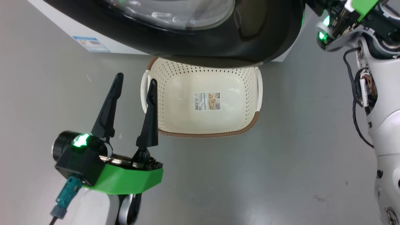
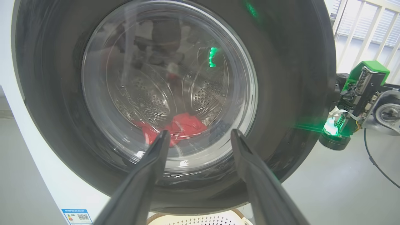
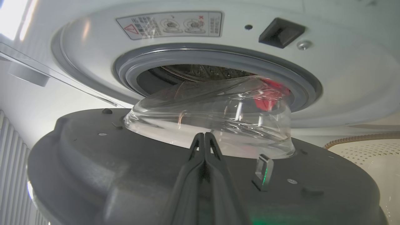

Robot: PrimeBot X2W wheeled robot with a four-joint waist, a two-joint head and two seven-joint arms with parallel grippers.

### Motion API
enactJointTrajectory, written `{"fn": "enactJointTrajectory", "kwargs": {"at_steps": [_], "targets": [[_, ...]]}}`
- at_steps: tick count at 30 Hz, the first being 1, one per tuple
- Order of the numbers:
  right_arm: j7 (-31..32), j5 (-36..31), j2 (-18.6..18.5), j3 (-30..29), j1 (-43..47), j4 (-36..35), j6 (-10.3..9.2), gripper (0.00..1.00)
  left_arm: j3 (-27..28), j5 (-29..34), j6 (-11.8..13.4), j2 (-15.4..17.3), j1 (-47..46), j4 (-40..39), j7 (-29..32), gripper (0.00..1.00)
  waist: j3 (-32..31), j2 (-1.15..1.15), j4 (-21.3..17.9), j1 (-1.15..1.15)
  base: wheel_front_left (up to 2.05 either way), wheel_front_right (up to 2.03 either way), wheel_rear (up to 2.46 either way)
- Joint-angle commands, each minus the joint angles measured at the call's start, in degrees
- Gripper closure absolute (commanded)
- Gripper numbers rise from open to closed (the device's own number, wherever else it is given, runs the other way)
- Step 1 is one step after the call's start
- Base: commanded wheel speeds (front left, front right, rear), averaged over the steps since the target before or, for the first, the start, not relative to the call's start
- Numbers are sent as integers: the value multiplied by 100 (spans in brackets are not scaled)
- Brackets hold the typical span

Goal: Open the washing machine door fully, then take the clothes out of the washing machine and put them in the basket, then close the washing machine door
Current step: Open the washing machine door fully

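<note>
In the head view, a corner of the white machine (image 1: 70, 26) with its blue sticker (image 1: 92, 43) shows at the upper left. Below it, at the lower left, the left hand (image 1: 136, 80) points up the frame. Its fingers are spread wide with nothing between them, and one fingertip overlaps the basket's left handle in the picture. The basket (image 1: 206, 135) sits on the grey floor (image 1: 281, 172) at centre, a paper label (image 1: 207, 101) on its bottom. The black door (image 1: 234, 43) spans the top centre and overhangs the basket's far rim. The right arm (image 1: 384, 140) runs down the right edge.

In the left wrist view, the door (image 2: 297, 93) takes up most of the frame. Through its glass the red clothes (image 2: 184, 125) lie low in the steel drum (image 2: 150, 103). The left hand (image 2: 200, 134) rises from the bottom edge, its fingers well apart and their tips before the lower glass. A strip of basket (image 2: 200, 220) shows at bottom centre.

In the right wrist view, the door's grey inner face (image 3: 78, 156) crosses the lower frame. It stands ajar, its clear bowl (image 3: 237, 125) bulging toward the grey ring (image 3: 218, 57). At bottom centre the right hand (image 3: 204, 136) has its fingers pressed together, gripping nothing, with the tips at the bowl's base. I cannot tell whether they touch it. A patch of clothes (image 3: 268, 97) shows inside the ring, right of centre. The basket (image 3: 368, 153) is at the lower right.
</note>
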Motion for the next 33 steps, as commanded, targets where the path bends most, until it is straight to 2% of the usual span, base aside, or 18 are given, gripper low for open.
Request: {"fn": "enactJointTrajectory", "kwargs": {"at_steps": [1,13,33], "targets": [[56,52,179,87,107,-152,39,100,207,74,3,103,98,-103,-45,0,-108,0,4,0,0,0,0],[194,202,242,137,750,-276,39,100,318,64,87,103,359,95,-45,0,-676,0,69,0,0,0,0],[459,388,214,182,2073,-701,39,100,358,-32,186,186,819,182,-25,0,-1522,0,592,0,0,0,0]]}}
